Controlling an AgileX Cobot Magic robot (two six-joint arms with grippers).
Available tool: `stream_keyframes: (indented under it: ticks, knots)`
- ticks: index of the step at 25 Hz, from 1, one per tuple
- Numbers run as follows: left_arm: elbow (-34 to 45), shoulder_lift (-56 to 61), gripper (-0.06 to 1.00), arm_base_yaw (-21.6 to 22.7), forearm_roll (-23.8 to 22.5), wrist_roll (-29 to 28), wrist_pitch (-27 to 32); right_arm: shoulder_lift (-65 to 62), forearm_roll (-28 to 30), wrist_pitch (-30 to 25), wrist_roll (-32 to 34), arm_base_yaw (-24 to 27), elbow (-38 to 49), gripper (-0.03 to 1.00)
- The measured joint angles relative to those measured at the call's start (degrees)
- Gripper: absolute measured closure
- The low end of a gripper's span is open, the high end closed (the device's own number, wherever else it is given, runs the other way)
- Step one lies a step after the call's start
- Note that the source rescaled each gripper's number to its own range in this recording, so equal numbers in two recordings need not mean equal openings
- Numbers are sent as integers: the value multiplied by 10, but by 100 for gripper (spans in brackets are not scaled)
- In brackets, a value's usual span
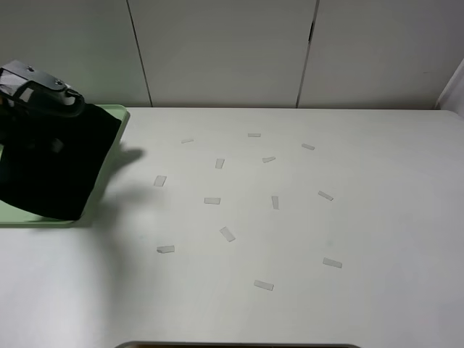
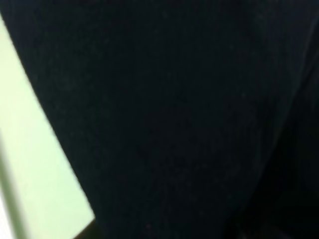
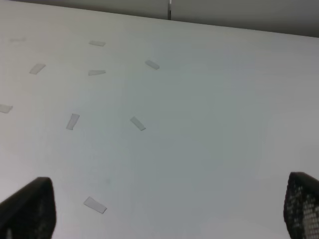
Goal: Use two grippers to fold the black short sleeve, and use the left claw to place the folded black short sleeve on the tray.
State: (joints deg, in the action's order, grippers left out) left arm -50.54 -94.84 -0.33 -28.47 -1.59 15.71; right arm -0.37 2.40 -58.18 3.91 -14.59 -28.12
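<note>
Black shirt [image 2: 169, 114] fills the left wrist view, hanging from the left gripper [image 1: 69, 98] pinching it over the tray [image 1: 109, 156] at the worktop's left edge; lower until flat before release. Right gripper [image 3: 169, 209] spread, empty.

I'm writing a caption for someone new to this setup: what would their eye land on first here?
First, the black short sleeve, a dark mass hanging from the left gripper over the light green tray at the table's far left. Next, the small pale tape strips scattered across the white table. The right gripper stands open over bare table.
</note>
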Motion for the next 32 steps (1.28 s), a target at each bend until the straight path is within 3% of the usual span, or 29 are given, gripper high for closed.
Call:
stream_keyframes:
  ticks: [2,6,16,18,19,22,23,26,32]
  knots:
    - [0,-1,67,27,-30,-28,-9,0,0,0,0,0,0,-3]
    - [0,-19,67,65,-43,-44,-19,0,0,0,0,0,0,-3]
    - [0,-47,65,71,-51,-79,-10,0,0,0,0,0,0,-3]
    - [0,-36,44,71,-59,-79,-1,0,0,0,0,0,0,-3]
    - [0,-36,44,71,-59,-79,-1,0,0,0,0,0,0,-3]
    - [0,-10,9,71,-81,-85,4,0,0,0,0,0,0,-3]
    - [0,-1,4,71,-87,-88,4,0,0,0,0,0,0,-3]
    - [0,35,-3,71,-101,-93,-5,0,0,0,0,0,0,-3]
    - [4,72,-5,71,-104,-122,-19,0,0,0,0,0,0,-3]
